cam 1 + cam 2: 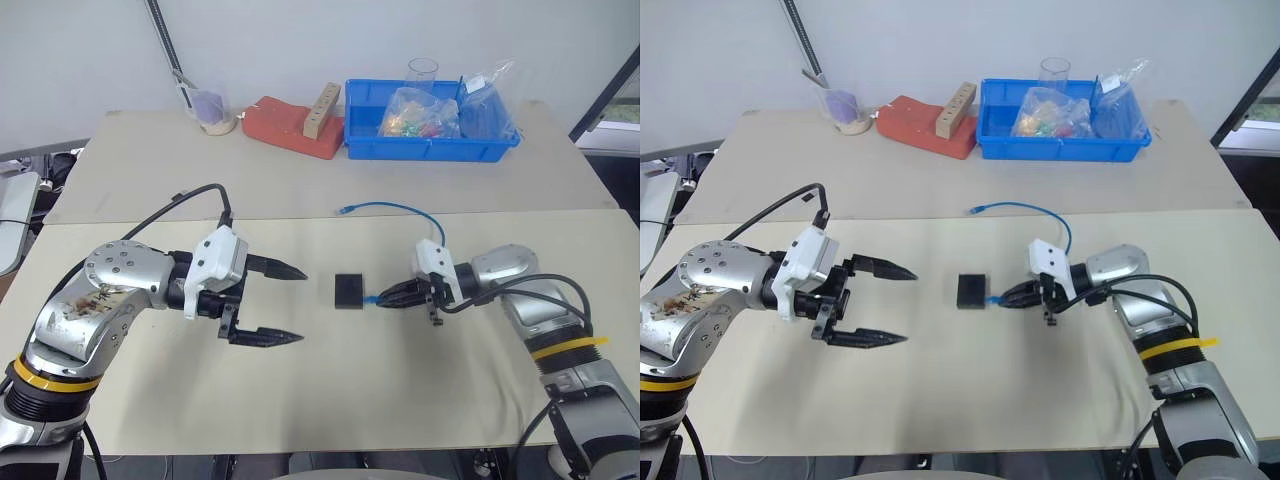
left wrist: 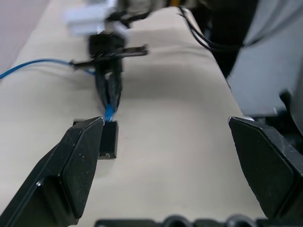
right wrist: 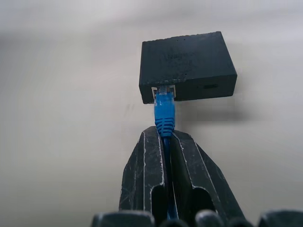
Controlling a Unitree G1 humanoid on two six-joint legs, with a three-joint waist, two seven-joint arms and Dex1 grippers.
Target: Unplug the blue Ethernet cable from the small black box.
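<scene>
Two grippers work over the near half of the beige table (image 1: 330,400). On the left, the left gripper (image 1: 285,303) hangs with its two black fingers spread wide and nothing between them, its tips pointing at the small black box (image 1: 348,290) across a bare gap of tabletop. One box lies there, flat, near the middle of the near tabletop, well clear of every edge. One blue Ethernet cable (image 3: 164,113) is plugged into the box's side facing the right gripper (image 1: 390,297), whose fingers are pressed together on the cord just behind the plug. From there the cable arcs away toward the seam between the two tabletops, where its free end lies. Along the far edge stand one blue bin (image 1: 430,140), one red block (image 1: 290,125) and one cup (image 1: 215,112).
</scene>
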